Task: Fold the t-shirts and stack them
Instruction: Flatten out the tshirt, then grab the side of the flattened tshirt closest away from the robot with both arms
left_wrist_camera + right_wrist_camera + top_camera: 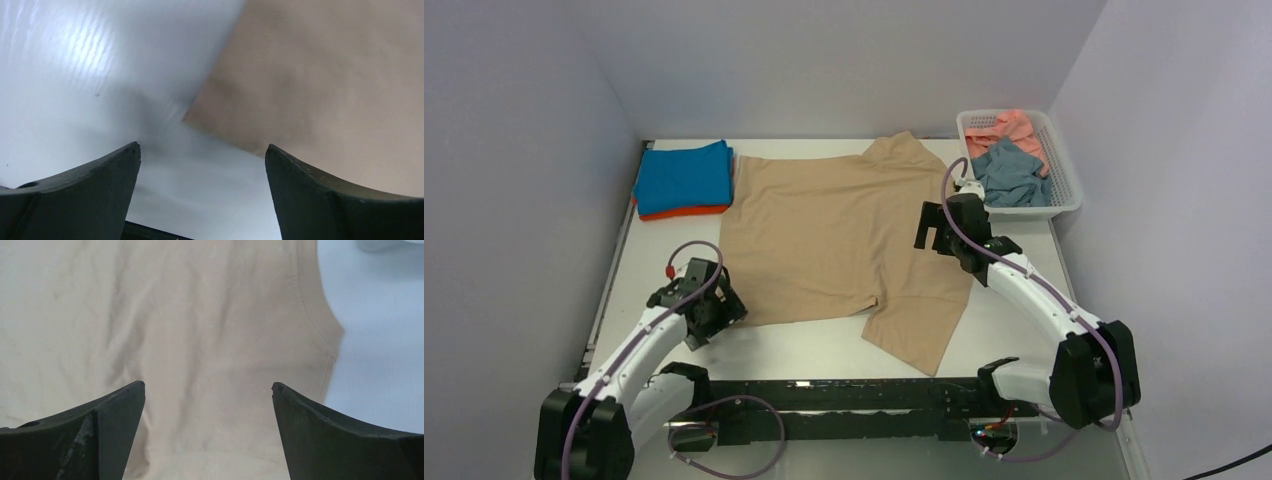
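bare table [824,345] lies open along the near edge and down the left side of the spread tan shirt [824,235], while the folded stack [684,178] fills the far left corner, the basket [1036,212] the far right, and walls [524,150] close both sides.

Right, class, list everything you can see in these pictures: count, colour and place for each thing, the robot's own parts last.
tan t-shirt: one, tan-beige, spread flat mid-table
blue t-shirt: one, bright blue, folded, far left corner
orange t-shirt: one, orange, under the blue one, only its edge showing
basket: one, white, far right corner
pink t-shirt: one, salmon, crumpled in the basket
grey-blue t-shirt: one, dusty grey-blue, crumpled in the basket
table: one, white
left gripper: one, black, open, at the tan shirt's near left corner
right gripper: one, black, open, over its right side
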